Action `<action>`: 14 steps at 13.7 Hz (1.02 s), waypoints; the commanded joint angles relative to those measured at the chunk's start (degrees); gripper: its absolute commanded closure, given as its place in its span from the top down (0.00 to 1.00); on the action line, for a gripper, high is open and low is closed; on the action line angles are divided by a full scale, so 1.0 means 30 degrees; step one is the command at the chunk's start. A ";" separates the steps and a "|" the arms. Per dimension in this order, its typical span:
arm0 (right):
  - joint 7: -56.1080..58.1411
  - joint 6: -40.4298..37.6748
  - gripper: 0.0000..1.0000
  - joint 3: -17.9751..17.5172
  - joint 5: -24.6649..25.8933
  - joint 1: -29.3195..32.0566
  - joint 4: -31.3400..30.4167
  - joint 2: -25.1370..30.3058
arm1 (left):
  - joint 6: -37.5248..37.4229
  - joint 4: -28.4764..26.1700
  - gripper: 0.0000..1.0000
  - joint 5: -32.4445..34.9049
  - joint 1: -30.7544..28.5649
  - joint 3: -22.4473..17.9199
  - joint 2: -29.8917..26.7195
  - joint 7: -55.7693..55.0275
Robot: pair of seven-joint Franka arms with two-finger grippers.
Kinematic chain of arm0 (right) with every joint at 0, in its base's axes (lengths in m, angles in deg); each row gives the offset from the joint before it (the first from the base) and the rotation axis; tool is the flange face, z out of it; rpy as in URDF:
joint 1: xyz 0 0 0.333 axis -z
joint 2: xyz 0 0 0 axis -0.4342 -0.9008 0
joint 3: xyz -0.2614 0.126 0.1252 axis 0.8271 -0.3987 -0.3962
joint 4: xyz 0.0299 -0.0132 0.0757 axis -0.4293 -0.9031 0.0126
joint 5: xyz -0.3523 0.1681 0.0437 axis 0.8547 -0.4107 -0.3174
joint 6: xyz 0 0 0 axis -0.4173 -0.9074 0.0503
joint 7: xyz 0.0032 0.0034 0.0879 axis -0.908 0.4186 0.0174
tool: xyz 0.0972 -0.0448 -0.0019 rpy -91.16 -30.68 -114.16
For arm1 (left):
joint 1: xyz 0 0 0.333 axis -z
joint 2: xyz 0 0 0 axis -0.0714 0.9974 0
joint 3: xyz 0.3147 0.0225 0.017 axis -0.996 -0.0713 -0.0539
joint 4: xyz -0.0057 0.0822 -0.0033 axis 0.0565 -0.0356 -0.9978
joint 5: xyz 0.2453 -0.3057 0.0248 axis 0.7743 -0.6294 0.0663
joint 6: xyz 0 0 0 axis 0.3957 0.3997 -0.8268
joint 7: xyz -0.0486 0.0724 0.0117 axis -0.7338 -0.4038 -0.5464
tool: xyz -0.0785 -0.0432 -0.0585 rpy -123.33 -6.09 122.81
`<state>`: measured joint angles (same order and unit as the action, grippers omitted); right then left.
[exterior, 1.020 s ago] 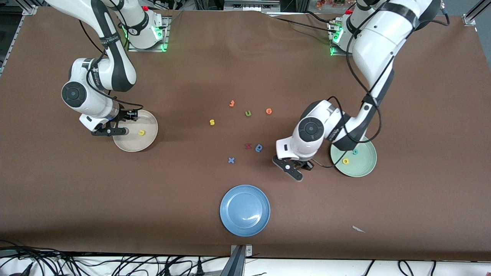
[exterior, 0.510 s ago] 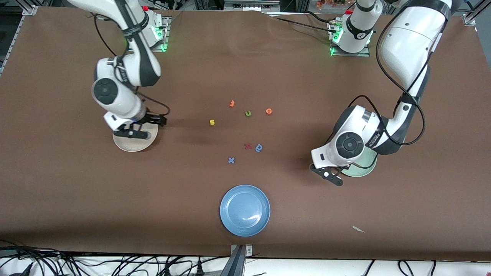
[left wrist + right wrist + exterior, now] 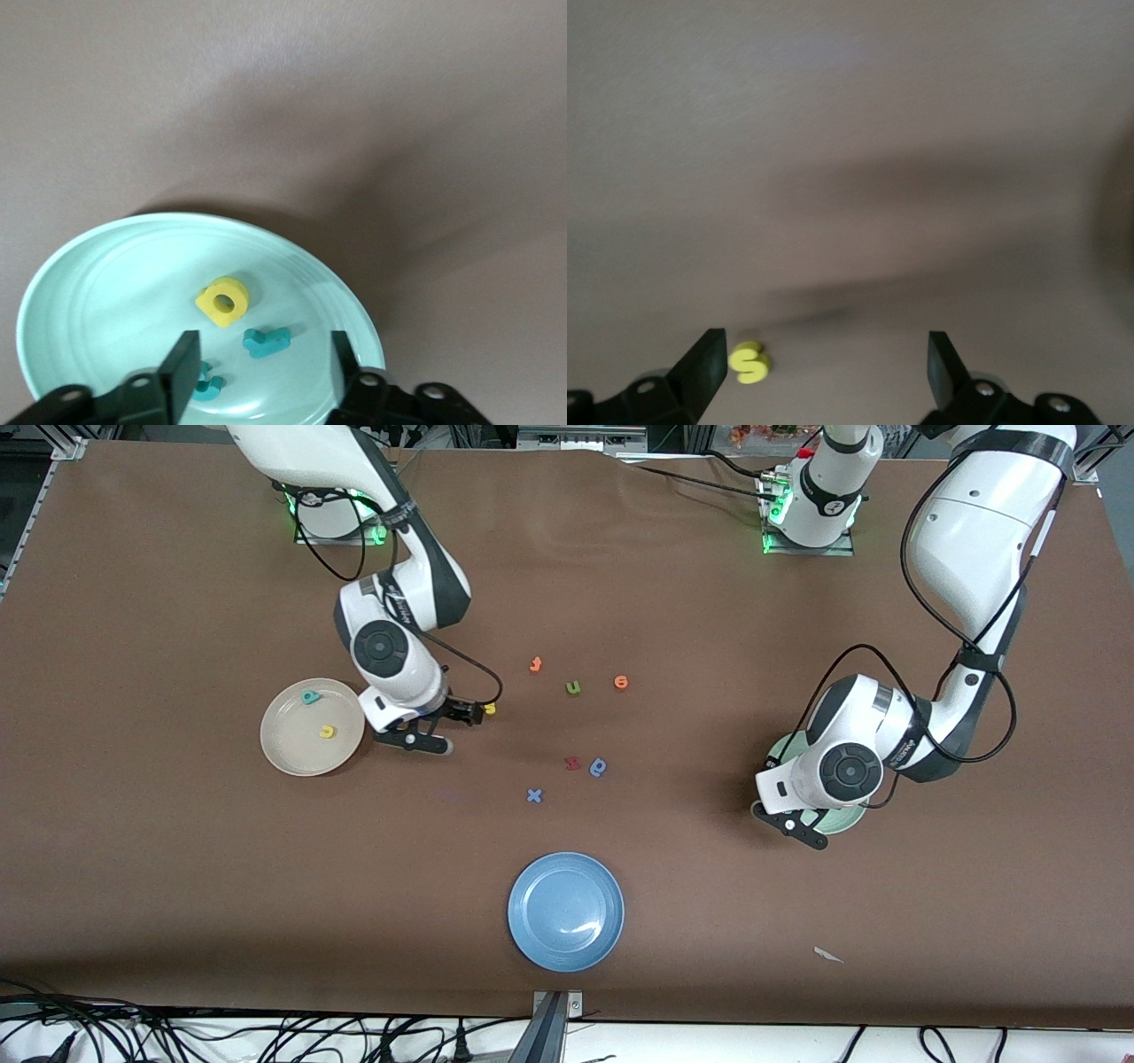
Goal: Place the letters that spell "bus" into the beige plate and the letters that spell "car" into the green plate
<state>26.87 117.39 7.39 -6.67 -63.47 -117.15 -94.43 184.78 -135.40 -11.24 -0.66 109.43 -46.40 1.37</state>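
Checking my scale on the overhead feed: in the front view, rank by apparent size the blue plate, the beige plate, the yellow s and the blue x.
1. Blue plate
2. Beige plate, slightly smaller
3. Blue x
4. Yellow s, partly hidden by the right tool; both letters are tiny, so their order is unsure.

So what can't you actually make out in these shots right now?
- Front view: the left arm's wrist covers most of the green plate, hiding its letters; the left wrist view shows them.
- Left gripper and right gripper: parts behind the fingertips cut off by each wrist view's edge.
- Front view: the right gripper's fingers crowd the yellow "s"; contact unclear.
- Front view: the red letter is too small to read.
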 commanded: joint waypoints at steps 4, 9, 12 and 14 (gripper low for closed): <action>-0.0559 0.1371 1.00 -0.0007 -0.0270 -0.1627 0.0175 -0.0939 | -0.1421 -0.0532 1.00 -0.1521 -0.0232 0.1119 -0.4411 -0.0179; 0.1748 0.3219 1.00 -0.0007 -0.0035 -0.2127 -0.1172 -0.1057 | -0.4292 0.0460 1.00 -0.4337 -0.1373 0.1031 -0.8457 -0.1292; 0.2253 0.3278 1.00 -0.0007 -0.0035 -0.2127 -0.1291 -0.1057 | -0.6401 0.2799 1.00 -0.4750 -0.2164 0.0944 -0.8962 -0.1087; 0.2225 0.3249 0.95 -0.0007 -0.0035 -0.2127 -0.1320 -0.1086 | -0.6376 0.2838 1.00 -0.4928 -0.2051 0.0565 -0.9687 -0.0912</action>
<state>32.23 126.18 7.14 -6.62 -69.56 -120.32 -97.94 166.65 -128.05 -24.23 -7.11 111.95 -74.44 -1.66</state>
